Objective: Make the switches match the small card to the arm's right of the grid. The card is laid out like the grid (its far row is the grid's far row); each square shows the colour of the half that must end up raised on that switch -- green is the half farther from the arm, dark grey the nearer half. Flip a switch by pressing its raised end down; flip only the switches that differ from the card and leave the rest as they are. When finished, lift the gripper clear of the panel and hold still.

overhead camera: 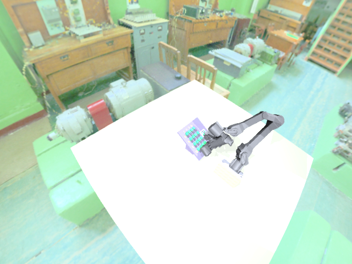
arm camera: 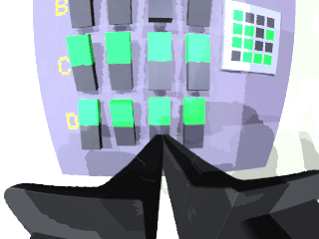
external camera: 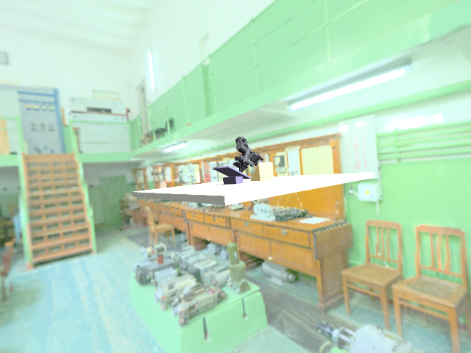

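Observation:
The lavender tilted panel (overhead camera: 198, 123) (external camera: 227, 170) holds a grid of green and dark grey switches. In the wrist view, rows C and D show whole and row B is cut off. The third row B switch (arm camera: 160, 9) shows a black near edge. Row C's left two greens look brighter than its right two; in row D the second and fourth look brighter. The card (arm camera: 225, 55) reads, far row first: green, dark, dark, dark; green, green, dark, green; green, green, dark, dark; dark, green, green, green. My gripper (arm camera: 161, 141) is shut and empty, tips over the third row D switch's (arm camera: 159, 111) near end.
A pale yellow block (overhead camera: 227, 175) (external camera: 265, 170) stands beside the arm's base. The panel rests on a purple support (external camera: 232, 179) on the white table (overhead camera: 159, 181). Row A is outside the wrist view.

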### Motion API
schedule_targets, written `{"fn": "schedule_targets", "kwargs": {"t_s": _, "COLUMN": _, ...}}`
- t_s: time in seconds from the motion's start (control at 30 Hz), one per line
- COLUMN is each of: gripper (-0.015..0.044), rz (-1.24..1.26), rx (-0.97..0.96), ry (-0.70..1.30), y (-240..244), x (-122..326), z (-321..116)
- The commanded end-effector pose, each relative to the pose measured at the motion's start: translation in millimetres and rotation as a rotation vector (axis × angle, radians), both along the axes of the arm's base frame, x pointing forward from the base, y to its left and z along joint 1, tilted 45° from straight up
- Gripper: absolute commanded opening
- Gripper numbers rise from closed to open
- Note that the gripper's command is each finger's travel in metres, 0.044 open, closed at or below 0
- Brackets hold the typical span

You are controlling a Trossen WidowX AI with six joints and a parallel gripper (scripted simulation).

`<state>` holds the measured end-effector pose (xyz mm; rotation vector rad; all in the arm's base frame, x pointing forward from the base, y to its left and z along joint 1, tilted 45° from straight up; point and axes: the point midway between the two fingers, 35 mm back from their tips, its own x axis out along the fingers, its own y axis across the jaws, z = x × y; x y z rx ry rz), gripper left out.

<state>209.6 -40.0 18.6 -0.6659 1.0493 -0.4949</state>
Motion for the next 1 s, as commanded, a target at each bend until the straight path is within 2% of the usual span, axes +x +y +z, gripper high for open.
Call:
{"fn": "schedule_targets", "kwargs": {"t_s": 0.0, "gripper": 0.0000, "rz": 0.003, "rx": 0.004, "ry": 0.004, "y": 0.3, "x": 0.1, "z": -1.0}}
{"fn": "schedule_targets", "kwargs": {"t_s": 0.97, "gripper": 0.0000, "rz": 0.003, "rx": 0.004, "ry": 0.004, "y": -2.3, "x": 1.6, "z": -3.5}}
